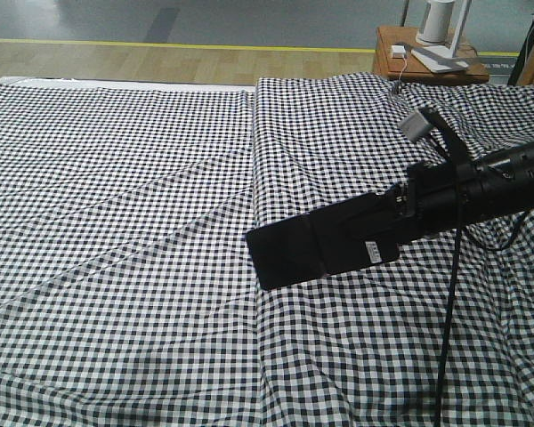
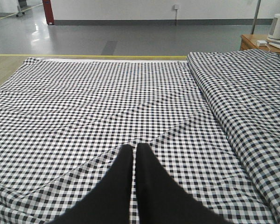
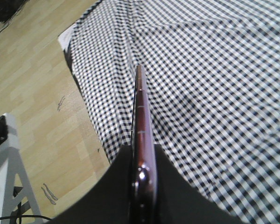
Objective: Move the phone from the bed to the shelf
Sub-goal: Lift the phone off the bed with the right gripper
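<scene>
The phone (image 1: pixel 311 252) is a slim black slab with a small white sticker near one end. It hangs tilted on its edge a little above the bed (image 1: pixel 116 178), which is covered in creased black-and-white check sheets. My right gripper (image 1: pixel 387 222) is shut on the phone's right end. In the right wrist view the phone (image 3: pixel 140 107) shows edge-on with a pinkish rim, sticking out from between the black fingers (image 3: pixel 177 186) of my right gripper (image 3: pixel 143 161). My left gripper (image 2: pixel 133 151) is shut with nothing in it, low over the bed (image 2: pixel 107 93). The shelf is out of view.
A small reddish-brown bedside table (image 1: pixel 427 58) with white items on it stands past the bed's far right corner. A black cable (image 1: pixel 449 311) hangs from the right arm. Wooden floor (image 3: pixel 37 93) and a white frame (image 3: pixel 9 186) lie beyond the bed's edge.
</scene>
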